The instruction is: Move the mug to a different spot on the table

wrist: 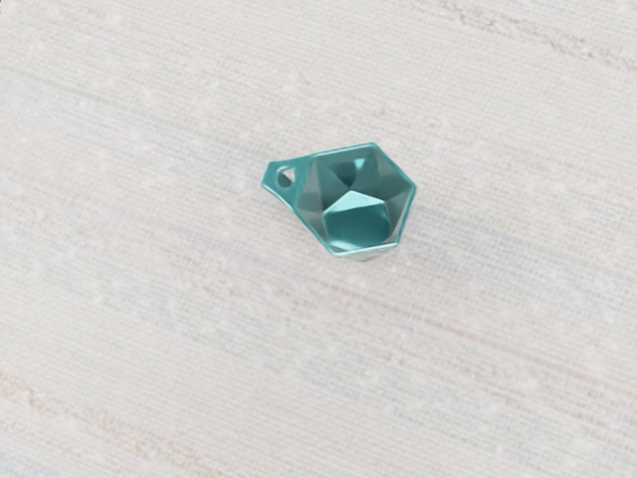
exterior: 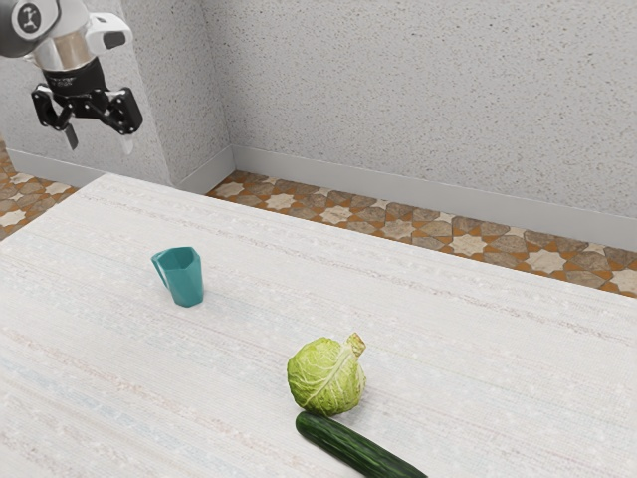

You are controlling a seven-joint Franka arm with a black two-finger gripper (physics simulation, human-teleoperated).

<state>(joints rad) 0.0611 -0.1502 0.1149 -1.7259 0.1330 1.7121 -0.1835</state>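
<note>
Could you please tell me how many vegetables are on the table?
2. A cabbage sits toward the exterior view's lower middle; a cucumber lies just in front of it, running off the lower edge.

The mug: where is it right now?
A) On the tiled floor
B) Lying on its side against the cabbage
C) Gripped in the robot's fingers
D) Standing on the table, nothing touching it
D: the mug stands opening-up on the table, while the open gripper hangs well above it.
</note>
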